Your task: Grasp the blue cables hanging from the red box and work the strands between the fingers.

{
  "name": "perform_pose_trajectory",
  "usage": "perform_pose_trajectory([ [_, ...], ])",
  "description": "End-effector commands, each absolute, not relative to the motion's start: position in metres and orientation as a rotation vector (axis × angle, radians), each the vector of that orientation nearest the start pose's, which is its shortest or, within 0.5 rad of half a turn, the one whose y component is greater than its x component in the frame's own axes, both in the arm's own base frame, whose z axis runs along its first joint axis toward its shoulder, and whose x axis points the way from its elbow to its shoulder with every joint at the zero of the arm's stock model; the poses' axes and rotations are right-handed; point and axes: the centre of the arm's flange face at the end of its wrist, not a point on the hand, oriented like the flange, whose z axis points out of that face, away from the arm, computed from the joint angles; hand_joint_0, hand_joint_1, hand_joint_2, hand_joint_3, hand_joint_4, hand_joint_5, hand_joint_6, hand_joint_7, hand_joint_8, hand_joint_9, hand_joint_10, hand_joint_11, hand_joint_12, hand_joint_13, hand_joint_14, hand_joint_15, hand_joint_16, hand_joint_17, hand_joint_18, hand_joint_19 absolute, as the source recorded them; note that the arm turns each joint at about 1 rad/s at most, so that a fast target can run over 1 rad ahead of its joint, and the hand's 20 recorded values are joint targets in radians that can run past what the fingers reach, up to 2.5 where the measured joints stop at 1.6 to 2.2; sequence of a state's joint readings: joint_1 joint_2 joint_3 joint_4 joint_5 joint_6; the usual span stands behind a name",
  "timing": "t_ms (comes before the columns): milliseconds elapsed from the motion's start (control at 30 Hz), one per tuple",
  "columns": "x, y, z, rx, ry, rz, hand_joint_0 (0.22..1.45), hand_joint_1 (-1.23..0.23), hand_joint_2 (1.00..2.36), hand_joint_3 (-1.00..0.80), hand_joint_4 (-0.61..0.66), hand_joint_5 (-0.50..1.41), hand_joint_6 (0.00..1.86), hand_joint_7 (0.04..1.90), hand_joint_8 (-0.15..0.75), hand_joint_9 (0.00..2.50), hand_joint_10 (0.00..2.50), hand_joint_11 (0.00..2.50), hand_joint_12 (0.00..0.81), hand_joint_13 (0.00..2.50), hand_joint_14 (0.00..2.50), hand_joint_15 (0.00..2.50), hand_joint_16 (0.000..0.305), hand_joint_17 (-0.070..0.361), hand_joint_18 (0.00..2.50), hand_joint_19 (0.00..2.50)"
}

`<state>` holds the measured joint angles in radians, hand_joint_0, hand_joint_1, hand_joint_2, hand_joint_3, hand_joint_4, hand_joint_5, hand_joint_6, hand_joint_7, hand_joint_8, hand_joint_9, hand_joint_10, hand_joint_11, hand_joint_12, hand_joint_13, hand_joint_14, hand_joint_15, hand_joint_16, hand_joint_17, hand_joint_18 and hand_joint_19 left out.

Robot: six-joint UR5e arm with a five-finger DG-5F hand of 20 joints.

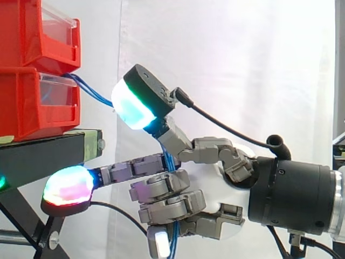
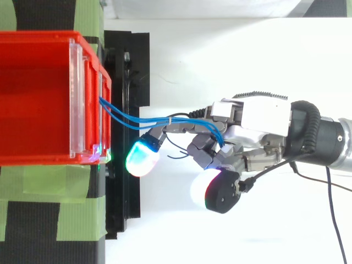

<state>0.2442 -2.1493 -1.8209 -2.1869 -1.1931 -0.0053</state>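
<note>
Thin blue cables (image 1: 89, 89) leave the front of the lower red bin (image 1: 32, 102) and sag to the right into my hand (image 1: 215, 175). They run down between the curled fingers (image 1: 167, 189) and hang out below the hand. One finger reaches straight left under the stand, its pad (image 1: 67, 186) glowing pink and green. The thumb pad (image 1: 135, 108) glows cyan just right of the bin. From above, the cables (image 2: 137, 119) cross from the red bin (image 2: 38, 99) over a finger into the hand (image 2: 258, 118).
The bins sit on a black stand (image 1: 43, 156) with green tape (image 2: 55, 203) on it, and a second red bin (image 1: 38, 32) is stacked on top. A white curtain hangs behind. The white surface (image 2: 231, 55) lies right of the stand.
</note>
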Motion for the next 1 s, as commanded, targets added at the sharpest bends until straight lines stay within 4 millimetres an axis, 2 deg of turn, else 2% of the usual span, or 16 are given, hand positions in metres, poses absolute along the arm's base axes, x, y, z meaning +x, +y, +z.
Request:
perform_pose_trajectory([
  [0,0.625,-0.018,0.142,1.201,1.013,1.187,0.67,-0.58,1.00,-1.00,0.26,0.07,0.01,1.12,0.429,0.95,2.50,2.50,0.554,1.40,2.50,1.49,0.074,0.167,1.62,0.43],
  [333,0.625,-0.016,0.142,1.173,1.043,1.151,0.67,-0.58,1.00,-1.00,0.26,0.07,0.01,1.12,0.428,0.95,2.50,2.50,0.546,1.38,2.50,1.47,0.073,0.165,1.61,0.44],
  [967,0.610,-0.020,0.127,1.211,1.194,1.015,0.67,-0.58,1.00,-1.00,0.26,0.07,0.01,1.12,0.428,0.94,2.50,2.50,0.549,1.38,2.50,1.48,0.073,0.163,1.60,0.41],
])
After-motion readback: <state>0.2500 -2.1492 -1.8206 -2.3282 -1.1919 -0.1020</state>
